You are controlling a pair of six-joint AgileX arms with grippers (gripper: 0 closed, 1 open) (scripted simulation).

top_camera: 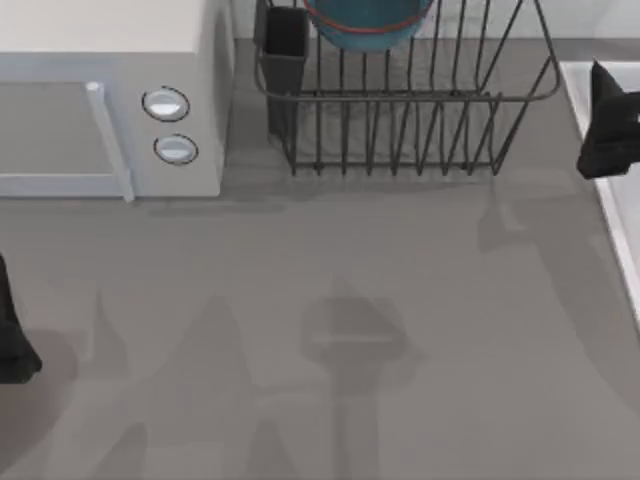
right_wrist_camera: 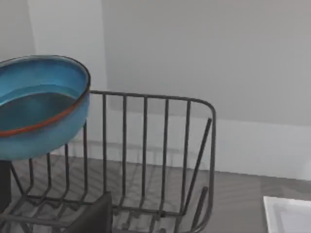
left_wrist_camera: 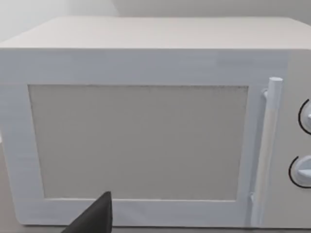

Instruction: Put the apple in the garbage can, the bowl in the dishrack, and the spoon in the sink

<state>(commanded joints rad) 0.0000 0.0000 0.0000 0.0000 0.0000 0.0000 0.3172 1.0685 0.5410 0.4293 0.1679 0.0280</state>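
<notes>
Teal bowl (top_camera: pixel 368 25) sits tilted in dishrack (top_camera: pixel 420 110) at tabletop's far edge, mouth facing up and sideways in right wrist view. Sink (top_camera: pixel 600 150) rim at right edge, my right gripper (top_camera: pixel 608 125) over it, left gripper (top_camera: pixel 12 330) at left edge; jaw state of either: cannot tell. Left wrist view adds microwave (left_wrist_camera: pixel 146 131) door.

Teal-blue bowl (top_camera: pixel 368 24) with thin reddish-brown rim, darker inside, tilted within the dishrack (top_camera: pixel 420 110), leaning among its upright bars near the top view's upper edge. Dark wire dishrack upright on the table, black square cutlery cup (top_camera: pixel 284 40) at its left corner. Pale sink (top_camera: pixel 600 130) with raised light rim at the table's right edge, just beside the rack.
</notes>
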